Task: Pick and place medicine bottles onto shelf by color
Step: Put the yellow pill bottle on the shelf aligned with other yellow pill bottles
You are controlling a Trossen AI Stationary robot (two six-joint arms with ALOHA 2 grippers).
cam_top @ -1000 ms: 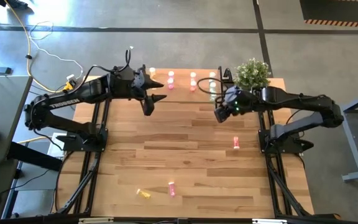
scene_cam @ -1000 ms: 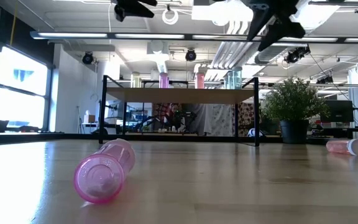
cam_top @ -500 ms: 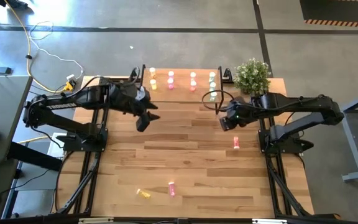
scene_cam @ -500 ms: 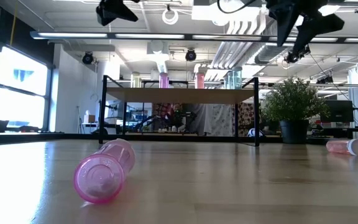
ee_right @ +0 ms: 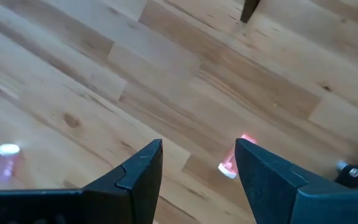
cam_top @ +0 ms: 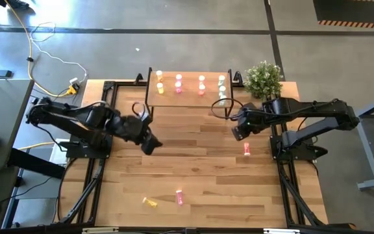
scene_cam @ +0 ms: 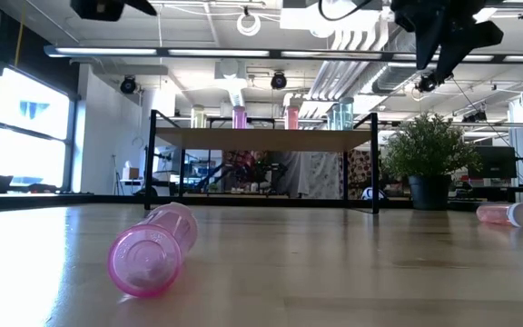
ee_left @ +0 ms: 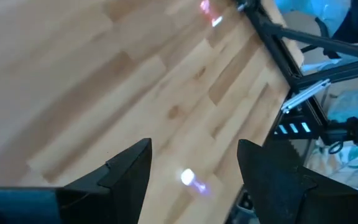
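Near edge of the table (cam_top: 200,169): a pink bottle (cam_top: 179,197) and a yellow bottle (cam_top: 150,202) lie on their sides, close together. In the low view the pink one is nearest the camera, base facing it.

Mid-table: left gripper (cam_top: 150,143) hangs over bare wood on the left side, fingers half open, holding and touching nothing. Right gripper (cam_top: 240,132) hangs over the right side, fingers also half open, empty. A red-orange bottle (cam_top: 246,149) lies flat just beside it on the near side, not touched.

Far edge: shelf (cam_top: 189,95) with upright bottles in columns by color on top – yellow, pink, red-orange, pale green. Potted plant (cam_top: 263,78) stands just right of it.
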